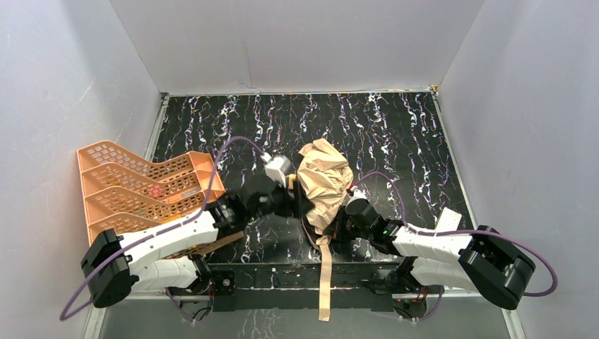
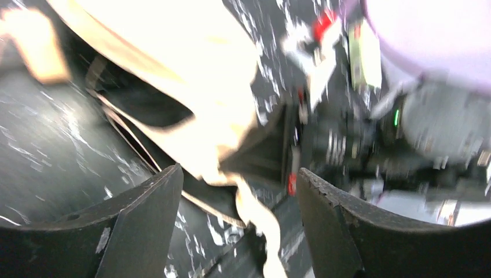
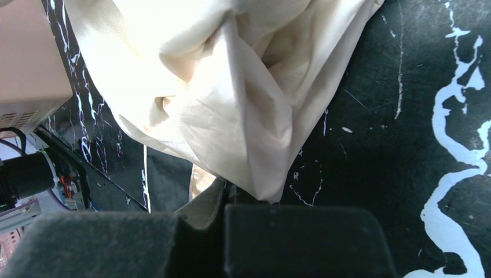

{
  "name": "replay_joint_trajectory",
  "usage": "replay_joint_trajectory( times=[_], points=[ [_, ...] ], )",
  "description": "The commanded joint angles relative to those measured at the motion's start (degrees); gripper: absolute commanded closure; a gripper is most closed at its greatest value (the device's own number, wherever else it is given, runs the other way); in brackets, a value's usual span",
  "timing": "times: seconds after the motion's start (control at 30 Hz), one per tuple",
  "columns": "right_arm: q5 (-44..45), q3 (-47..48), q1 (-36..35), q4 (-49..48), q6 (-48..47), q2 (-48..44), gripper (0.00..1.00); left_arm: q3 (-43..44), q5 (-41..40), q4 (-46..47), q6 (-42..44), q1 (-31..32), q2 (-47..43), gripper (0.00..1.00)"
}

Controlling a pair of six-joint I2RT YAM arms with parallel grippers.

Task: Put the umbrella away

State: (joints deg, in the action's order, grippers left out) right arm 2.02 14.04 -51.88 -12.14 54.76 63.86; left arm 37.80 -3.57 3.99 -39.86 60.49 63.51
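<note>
Far table (image 1: 395, 127) lies open; the orange rack (image 1: 141, 189) blocks the left, the umbrella (image 1: 323, 183) the centre

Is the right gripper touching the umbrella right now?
Touching. The right wrist view shows it: the right gripper is shut, and a tan fold of the umbrella runs down into the seam between its fingers.

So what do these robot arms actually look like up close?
The left arm and right arm match: white links between chunky black joints, with a purple cable looping alongside. Each ends in two dark, flat fingers.
</note>
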Motion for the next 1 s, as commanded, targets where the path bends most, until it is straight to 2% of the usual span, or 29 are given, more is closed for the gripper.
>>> replay_joint_trajectory(
  times=[0.0,0.17,0.3,0.5,0.87,0.97],
  points=[
    [2.0,-1.7,-0.1,0.9,-0.2,0.4,1.00,6.3,7.3,-3.4,0.8,-13.0,1.1,0.27],
    [2.3,-1.7,-0.2,0.8,-0.4,0.4,1.00,13.8,13.2,-2.2,0.4,-19.8,11.2,0.23],
    [2.0,-1.8,-0.2,0.9,-0.5,0.4,1.00,16.9,15.8,-0.5,-0.4,-21.1,17.4,0.23],
    [2.2,-2.0,-0.2,1.1,-0.4,-0.6,1.00,16.2,17.9,1.4,-1.5,-22.0,20.8,0.26],
    [1.6,-1.2,-0.1,1.0,-0.8,-0.1,1.00,16.6,23.2,7.3,-1.5,-23.7,26.8,0.47],
    [1.6,-1.1,-0.2,0.8,-0.8,0.1,1.00,16.2,24.6,8.6,-2.0,-23.7,27.0,0.64]
  ],
)
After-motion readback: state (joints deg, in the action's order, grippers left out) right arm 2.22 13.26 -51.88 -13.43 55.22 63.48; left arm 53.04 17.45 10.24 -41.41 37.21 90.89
